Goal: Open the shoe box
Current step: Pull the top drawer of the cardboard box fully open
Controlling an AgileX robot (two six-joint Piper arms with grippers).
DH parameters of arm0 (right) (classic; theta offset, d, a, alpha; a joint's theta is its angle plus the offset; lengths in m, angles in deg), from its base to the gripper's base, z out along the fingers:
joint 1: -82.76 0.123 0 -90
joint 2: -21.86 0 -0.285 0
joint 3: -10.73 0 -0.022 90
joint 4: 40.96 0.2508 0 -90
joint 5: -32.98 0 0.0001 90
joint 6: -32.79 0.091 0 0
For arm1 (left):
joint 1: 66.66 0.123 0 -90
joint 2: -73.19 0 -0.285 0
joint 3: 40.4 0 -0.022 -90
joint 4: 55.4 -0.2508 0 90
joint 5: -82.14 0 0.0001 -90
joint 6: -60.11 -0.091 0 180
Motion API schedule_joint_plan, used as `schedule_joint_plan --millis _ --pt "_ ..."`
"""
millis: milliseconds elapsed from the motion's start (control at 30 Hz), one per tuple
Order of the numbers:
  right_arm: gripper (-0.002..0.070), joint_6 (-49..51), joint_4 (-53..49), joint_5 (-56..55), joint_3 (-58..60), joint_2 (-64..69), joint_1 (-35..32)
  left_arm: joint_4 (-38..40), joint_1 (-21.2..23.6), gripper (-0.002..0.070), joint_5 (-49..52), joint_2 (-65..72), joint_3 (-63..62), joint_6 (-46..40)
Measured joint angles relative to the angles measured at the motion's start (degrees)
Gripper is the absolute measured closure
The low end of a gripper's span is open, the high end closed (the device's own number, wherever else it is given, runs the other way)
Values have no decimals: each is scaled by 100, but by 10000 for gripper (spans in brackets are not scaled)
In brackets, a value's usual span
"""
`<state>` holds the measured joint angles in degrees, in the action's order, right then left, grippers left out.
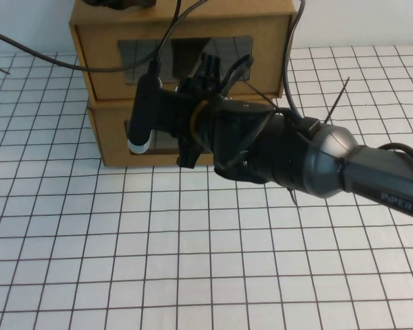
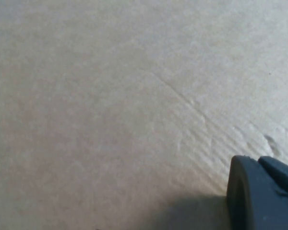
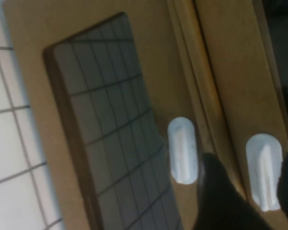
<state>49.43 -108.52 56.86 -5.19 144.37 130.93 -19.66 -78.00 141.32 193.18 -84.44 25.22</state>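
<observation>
Two brown cardboard drawer-type boxes are stacked at 12 o'clock on the white gridded tabletop [image 1: 193, 261], the upper shoe box [image 1: 96, 62] squarely on the lower shoe box [image 1: 107, 148]. Both fronts are closed flush. Each front has a dark rectangular film window [image 3: 105, 134] that reflects the grid. There are two white oval pull tabs, the first tab [image 3: 182, 151] at the window's edge. The second tab [image 3: 263, 172] is on the neighbouring front, across the seam. The right arm enters from 3 o'clock and reaches toward the box fronts. The right gripper [image 3: 252, 187] is apart, one finger either side of the second tab; contact cannot be told. The left gripper [image 2: 261, 194] is close over plain cardboard; apart or together, I cannot tell. Black cables [image 1: 69, 65] cross the upper box.
</observation>
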Motion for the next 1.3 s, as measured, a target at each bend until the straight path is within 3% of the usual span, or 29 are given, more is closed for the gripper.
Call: schedule_joint_plan --millis 1300 --pt "444 0 -451 361 -269 312 -45 33 0 677 59 0 0 0"
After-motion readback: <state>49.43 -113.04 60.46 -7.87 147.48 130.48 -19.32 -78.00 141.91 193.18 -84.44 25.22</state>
